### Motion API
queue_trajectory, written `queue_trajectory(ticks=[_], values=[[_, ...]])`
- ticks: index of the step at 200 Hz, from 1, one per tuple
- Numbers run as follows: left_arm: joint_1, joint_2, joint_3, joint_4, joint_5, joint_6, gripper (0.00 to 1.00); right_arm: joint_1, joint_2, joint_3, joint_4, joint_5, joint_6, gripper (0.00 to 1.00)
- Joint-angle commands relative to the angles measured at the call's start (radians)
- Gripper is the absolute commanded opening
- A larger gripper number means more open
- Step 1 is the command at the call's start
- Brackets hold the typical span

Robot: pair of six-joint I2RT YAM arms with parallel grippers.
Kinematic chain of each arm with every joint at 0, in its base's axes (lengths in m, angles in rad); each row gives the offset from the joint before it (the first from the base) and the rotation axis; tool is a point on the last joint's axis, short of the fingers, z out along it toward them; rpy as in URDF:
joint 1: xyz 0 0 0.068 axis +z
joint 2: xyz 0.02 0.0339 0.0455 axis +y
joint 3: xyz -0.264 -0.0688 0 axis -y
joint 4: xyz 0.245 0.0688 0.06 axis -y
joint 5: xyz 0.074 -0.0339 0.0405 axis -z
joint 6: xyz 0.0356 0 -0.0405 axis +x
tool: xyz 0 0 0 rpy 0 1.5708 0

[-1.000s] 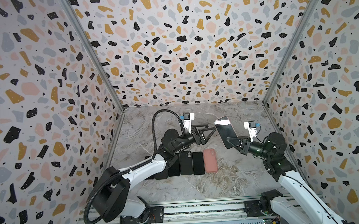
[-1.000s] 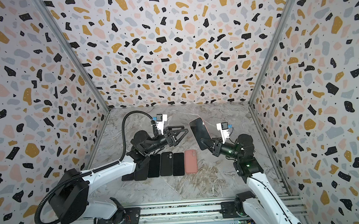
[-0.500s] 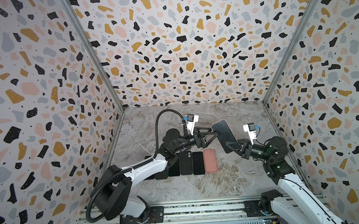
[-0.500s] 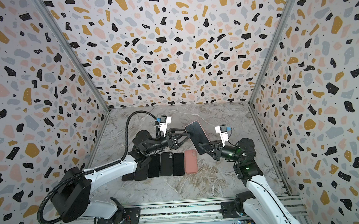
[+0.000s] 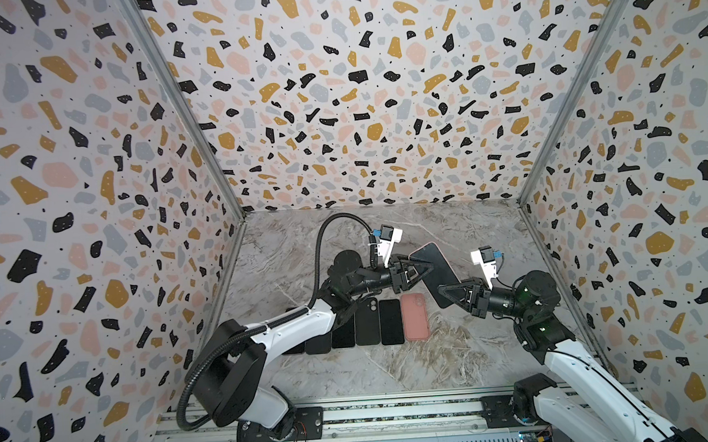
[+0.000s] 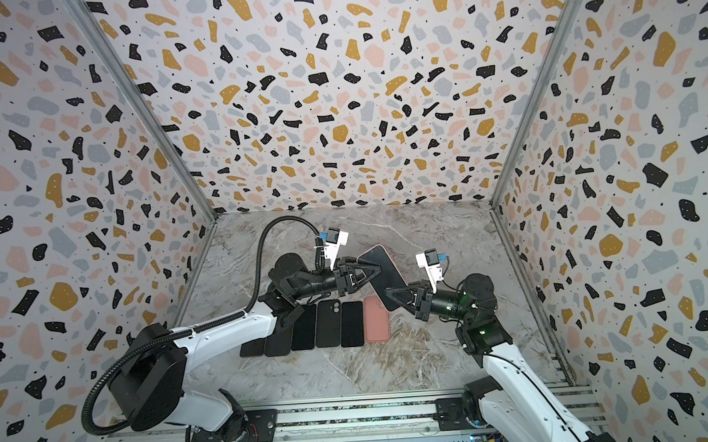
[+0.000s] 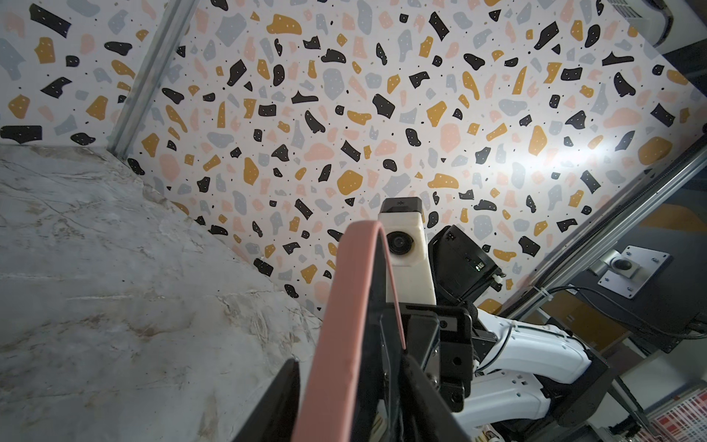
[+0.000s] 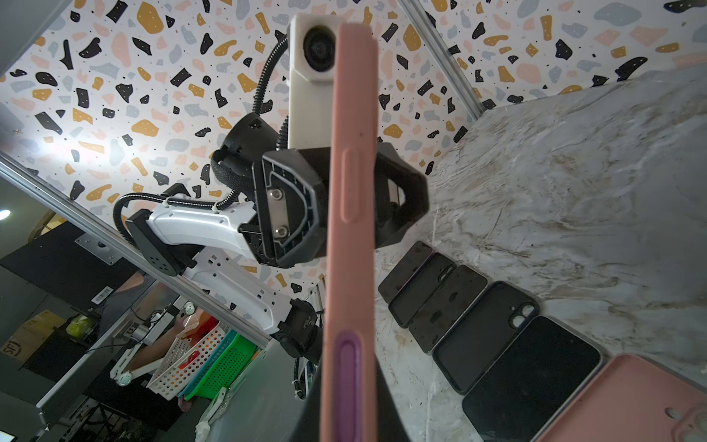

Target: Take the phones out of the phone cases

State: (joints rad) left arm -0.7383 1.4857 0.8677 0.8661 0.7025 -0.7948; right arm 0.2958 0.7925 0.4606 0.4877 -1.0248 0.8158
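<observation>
While the right tool (image 5: 443, 290) clamps the phone (image 5: 441, 263) aloft just beyond the row of phones (image 5: 368, 325) on the surface (image 5: 434, 363), the left tool (image 5: 429, 268) straddles its pink phone case (image 8: 350, 191), grip indeterminate; the phone sits cased, so removal is judged wholly outstanding.

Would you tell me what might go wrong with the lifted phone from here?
1. The right gripper pinches the lifted phone by one end alone; a tug could drop it beside the row of phones.
2. The left gripper straddles phone and pink case together, so squeezing may clamp both rather than peel the case.
</observation>
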Motion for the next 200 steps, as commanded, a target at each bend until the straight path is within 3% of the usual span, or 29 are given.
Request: queue_trajectory(ticks=[1, 49, 91, 95, 108, 128, 155, 174, 200], values=[[-0.009, 0.005, 0.024, 0.089, 0.047, -0.022, 0.36, 0.003, -0.005, 0.015, 0.072, -0.005, -0.029, 0.0], [-0.008, -0.001, 0.017, 0.147, 0.084, -0.082, 0.16, 0.003, 0.024, 0.02, 0.078, -0.003, -0.07, 0.02], [-0.009, -0.071, 0.013, 0.103, 0.069, -0.082, 0.02, 0.003, 0.066, 0.031, 0.104, 0.001, -0.096, 0.38], [-0.009, -0.081, 0.015, 0.088, 0.065, -0.075, 0.0, 0.004, 0.07, 0.03, 0.112, -0.001, -0.096, 0.47], [-0.008, -0.116, 0.026, 0.035, 0.036, -0.052, 0.0, 0.005, 0.077, 0.023, 0.13, 0.009, -0.093, 0.65], [-0.009, -0.178, 0.044, -0.066, -0.032, -0.012, 0.0, 0.006, 0.061, -0.005, 0.171, 0.025, -0.084, 0.83], [-0.006, -0.276, 0.044, -0.126, -0.176, -0.03, 0.0, 0.019, -0.008, -0.103, 0.309, 0.082, -0.016, 0.9], [-0.007, -0.327, 0.007, -0.093, -0.303, -0.127, 0.0, 0.051, -0.056, -0.168, 0.42, 0.144, 0.036, 0.9], [-0.009, -0.337, -0.047, 0.022, -0.367, -0.251, 0.0, 0.135, -0.086, -0.204, 0.522, 0.232, 0.047, 0.9]])
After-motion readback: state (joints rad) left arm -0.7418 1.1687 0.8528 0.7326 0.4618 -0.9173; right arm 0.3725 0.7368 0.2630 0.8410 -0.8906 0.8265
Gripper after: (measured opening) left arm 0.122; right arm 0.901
